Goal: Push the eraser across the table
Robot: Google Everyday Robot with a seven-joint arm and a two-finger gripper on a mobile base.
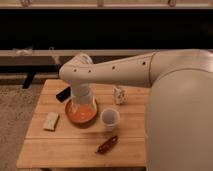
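We're looking at the small wooden table (70, 150) with the arm reaching in from the right. The gripper (81, 105) is hanging right over the orange bowl (86, 117), well clear of it, and we're honestly not able to tell how its grip is set from this angle. The eraser (63, 93) is lying toward the far left corner, just beside the bowl and partly tucked behind the wrist. We're guessing the arm is reaching over here so it can get alongside the eraser for a sideways shove, not a grab. The rest seems to be sitting there as clutter: a beige block (51, 121) at the left, a white cup (110, 119) near the bowl, a small white thing (119, 95) further back, and a brown packet (107, 144) up front. We're thinking the bowl is blocking the near route, so the far edge is looking like the easier lane.
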